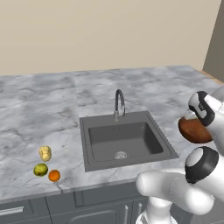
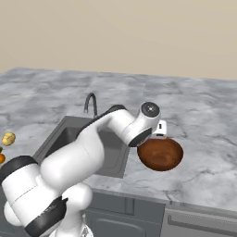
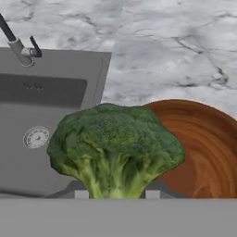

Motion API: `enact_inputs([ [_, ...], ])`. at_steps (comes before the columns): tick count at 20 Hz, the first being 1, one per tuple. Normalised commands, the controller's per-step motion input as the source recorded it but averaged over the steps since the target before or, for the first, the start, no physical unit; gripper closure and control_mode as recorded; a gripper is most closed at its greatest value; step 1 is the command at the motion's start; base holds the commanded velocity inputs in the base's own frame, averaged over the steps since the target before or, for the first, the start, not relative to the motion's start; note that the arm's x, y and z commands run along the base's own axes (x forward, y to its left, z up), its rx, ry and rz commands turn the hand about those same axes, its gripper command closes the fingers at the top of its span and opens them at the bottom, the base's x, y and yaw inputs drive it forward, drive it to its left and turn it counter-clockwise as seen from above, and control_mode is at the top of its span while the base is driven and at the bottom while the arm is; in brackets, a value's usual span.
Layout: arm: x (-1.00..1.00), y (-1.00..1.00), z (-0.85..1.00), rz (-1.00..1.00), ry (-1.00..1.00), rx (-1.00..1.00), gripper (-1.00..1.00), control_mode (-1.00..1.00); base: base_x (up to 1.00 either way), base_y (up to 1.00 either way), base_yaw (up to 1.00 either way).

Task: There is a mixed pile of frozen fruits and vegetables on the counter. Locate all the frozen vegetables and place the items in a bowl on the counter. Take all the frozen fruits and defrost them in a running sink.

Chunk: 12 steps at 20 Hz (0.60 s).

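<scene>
On the counter [image 1: 39,105], left of the sink [image 1: 124,140], remain the potato [image 1: 45,153], yellow-green fruit [image 1: 40,169] and orange ball [image 1: 54,175]. The gripper [image 3: 113,194] is clamped on the broccoli floret [image 3: 113,146], held above the near rim of the bowl [image 3: 203,143]; the vegetable-sorting step is in hand. The next move calls for shifting over the bowl's centre, then releasing

A plain beige wall [image 1: 109,30] is running behind the worktop, meeting a darker grey-brown panel [image 1: 215,39], possibly a side wall or tall unit, at the right. Below, dark grey cabinet fronts [image 1: 87,208] with pale bar handles [image 1: 11,211] are sitting under soft, even light.
</scene>
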Motion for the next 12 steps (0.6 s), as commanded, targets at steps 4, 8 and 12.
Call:
enact_inputs([
  [4, -0.01, -0.5, 0.0, 0.0, 0.0, -0.07, 1.0, -1.0, 0.0, 0.0, 0.0],
  [8, 0.0, -0.27, -0.18, 0.0, 0.03, -0.1, 1.0, -1.0, 0.0, 0.0, 0.0],
  [12, 0.0, -0.16, -0.26, 0.0, 0.05, -0.07, 1.0, -1.0, 0.0, 0.0, 0.0],
])
